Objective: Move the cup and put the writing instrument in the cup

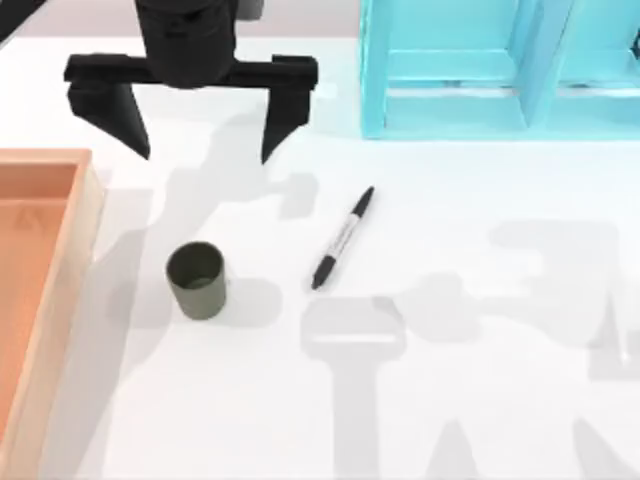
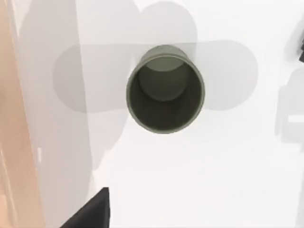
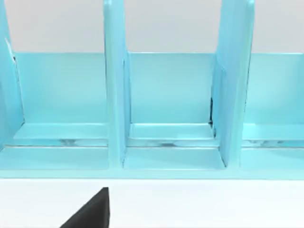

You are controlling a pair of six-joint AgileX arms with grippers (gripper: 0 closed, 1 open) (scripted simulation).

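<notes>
The cup [image 1: 196, 280] is small, dark olive green and stands upright on the white table, left of centre. In the left wrist view I look straight down into the cup [image 2: 165, 90]; its inside holds nothing. My left gripper [image 1: 195, 130] hangs above the table behind the cup, open wide, with nothing between its fingers; one dark finger [image 2: 90, 211] shows in its wrist view. The writing instrument [image 1: 342, 238], a slim black marker with a pale middle, lies at a slant to the right of the cup. My right arm is parked facing the rack, a single black finger [image 3: 92, 213] set far off to the side.
An orange wooden tray [image 1: 70, 250] lies along the table's left edge, close to the cup. A cyan rack [image 1: 470, 110] with upright dividers [image 3: 116, 95] stands at the back right. Open white table lies in front of the cup and the marker.
</notes>
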